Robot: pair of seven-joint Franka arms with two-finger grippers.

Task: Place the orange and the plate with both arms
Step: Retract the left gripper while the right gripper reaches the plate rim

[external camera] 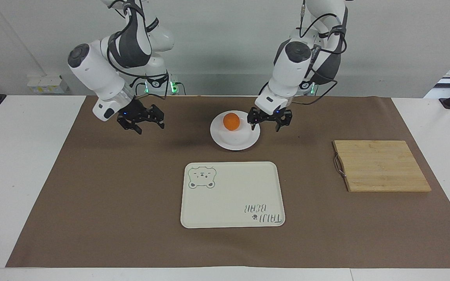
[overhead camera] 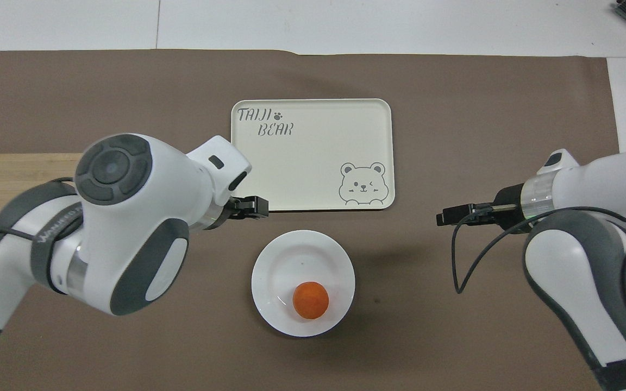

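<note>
Left tool (external camera: 270,124) spread, empty, beside plate (external camera: 240,143); right tool (external camera: 142,121) seemingly spread. Orange (external camera: 231,121) loose, rollable. Plate glossy, rigid, probably breakable: best pinched at rim.

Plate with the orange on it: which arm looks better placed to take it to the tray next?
Probably the left. The left pincer hangs open high up, to the side of the plate, where the orange sits. The right pincer, also open, is over bare mat toward its own end. The tray is empty.

The orange (external camera: 231,121) sits on the plate (external camera: 240,142), both tools raised.
</note>
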